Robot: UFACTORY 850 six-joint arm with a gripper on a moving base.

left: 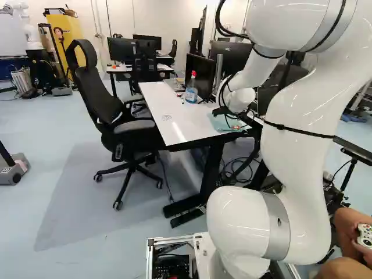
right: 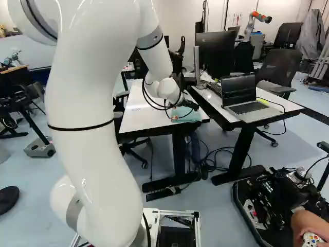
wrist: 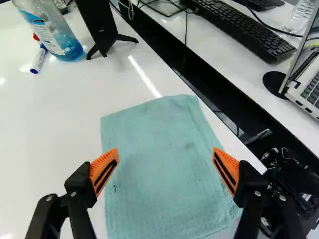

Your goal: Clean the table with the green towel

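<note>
The claw [right: 183, 113] is over the tabletop [left: 168, 119], near the centre of the right base view and right of centre in the left base view. In the wrist view its two fingers stand spread wide, with orange pads [wrist: 103, 172] facing each other and the green towel [wrist: 167, 174] between and under them; whether they touch the cloth I cannot tell.

Left to right across the left base view, a black office chair [left: 139, 131] stands left of centre, beside the tabletop's long side. Just above the centre, a clear bottle with blue liquid [left: 191, 93] stands on the tabletop, and the wrist view shows a blue-capped marker [wrist: 38, 59] lying near it. A dark monitor [left: 200, 75] comes next, behind the bottle. Farther right, the towel lies spread out near the tabletop's edge, with slight ripples.

At the right of the right base view, an open laptop [right: 249, 108] sits on a second desk [right: 280, 110].
</note>
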